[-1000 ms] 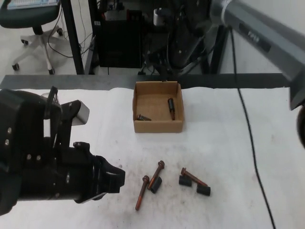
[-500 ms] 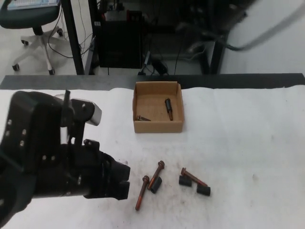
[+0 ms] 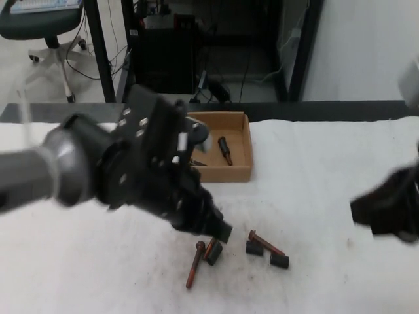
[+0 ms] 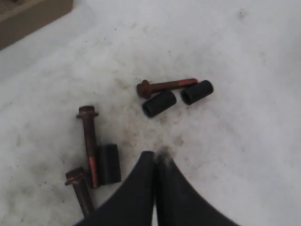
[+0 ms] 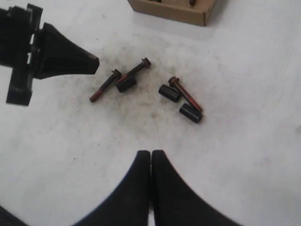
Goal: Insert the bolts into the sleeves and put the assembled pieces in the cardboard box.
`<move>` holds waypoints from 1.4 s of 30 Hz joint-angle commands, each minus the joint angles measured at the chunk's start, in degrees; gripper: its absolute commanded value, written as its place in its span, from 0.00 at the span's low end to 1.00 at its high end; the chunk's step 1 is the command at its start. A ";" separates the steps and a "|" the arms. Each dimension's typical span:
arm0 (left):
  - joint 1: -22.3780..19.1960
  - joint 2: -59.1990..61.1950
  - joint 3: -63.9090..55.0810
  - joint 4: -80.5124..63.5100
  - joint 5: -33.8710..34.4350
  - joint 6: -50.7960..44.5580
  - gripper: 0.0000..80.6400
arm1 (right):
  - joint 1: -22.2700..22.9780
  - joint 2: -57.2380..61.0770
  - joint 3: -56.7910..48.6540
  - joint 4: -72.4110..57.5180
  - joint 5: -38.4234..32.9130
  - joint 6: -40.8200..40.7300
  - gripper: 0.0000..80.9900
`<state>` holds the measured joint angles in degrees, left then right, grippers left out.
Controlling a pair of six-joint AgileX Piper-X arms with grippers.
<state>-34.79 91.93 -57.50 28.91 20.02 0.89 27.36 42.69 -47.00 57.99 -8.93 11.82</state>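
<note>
- Left bolt (image 3: 194, 263) lies nearest on the tabletop (image 3: 314, 196), loose, nothing on it.
- Middle bolt (image 4: 89, 141) is just beside it. The middle sleeve (image 4: 108, 164) lies against its shank, not slid on.
- Right bolt (image 3: 265, 242) lies apart from that pair, also bare. Head sleeve (image 3: 254, 248) sits by its head and tip sleeve (image 3: 279, 260) by its tip, both on their sides.
- Left tool (image 4: 155, 157): fingers pressed together, holding nothing. The tip is between the middle sleeve and the head sleeve. In the high view it covers the middle bolt's head. Can't tell if it touches the tabletop.
- Right tool (image 5: 151, 155): fingers together, empty, over bare tabletop, well apart from the parts on their right.
- Box (image 3: 219, 173) is farther back, mid-tabletop, open on top. The left arm (image 3: 131, 170) hides its left front corner.
- Inside the box, one piece (image 3: 224, 149) lies on the floor, dark at its far end. A second piece (image 3: 196, 162) is by the near wall, mostly hidden by the arm.
- Beyond the tabletop: chair (image 3: 39, 26) and dark rack (image 3: 163, 52).
</note>
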 commanded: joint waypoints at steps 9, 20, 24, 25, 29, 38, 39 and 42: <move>-0.22 12.34 -12.33 21.42 -4.95 -1.42 0.51 | -0.08 -3.73 2.86 0.57 -0.36 0.61 0.01; -0.22 12.41 -12.31 20.89 -11.84 0.63 0.51 | -0.08 -3.73 2.86 0.96 -0.36 0.61 0.01; -0.22 12.41 -12.31 19.80 -11.84 1.04 0.51 | -0.08 -3.73 2.86 0.96 -0.36 0.61 0.01; -0.22 12.41 -12.31 19.42 -11.84 1.04 0.51 | -0.08 -3.73 2.86 0.96 -0.36 0.61 0.01; -0.22 12.63 -12.31 19.04 -11.84 1.04 0.51 | -0.08 -3.73 2.86 0.96 -0.36 0.61 0.01; -0.22 15.26 -12.31 20.75 -11.84 -0.07 0.51 | -0.08 -3.73 2.86 0.96 -0.36 0.61 0.01; -0.22 15.55 -12.31 20.75 -11.84 -0.07 0.51 | -0.08 -3.73 2.86 0.96 -0.36 0.61 0.01; -0.22 16.10 -12.31 20.75 -11.84 -0.07 0.51 | -0.08 -3.73 2.86 0.96 -0.36 0.61 0.01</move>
<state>-34.79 107.98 -69.41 49.42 8.81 1.32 27.36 39.46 -44.26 58.82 -8.93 12.04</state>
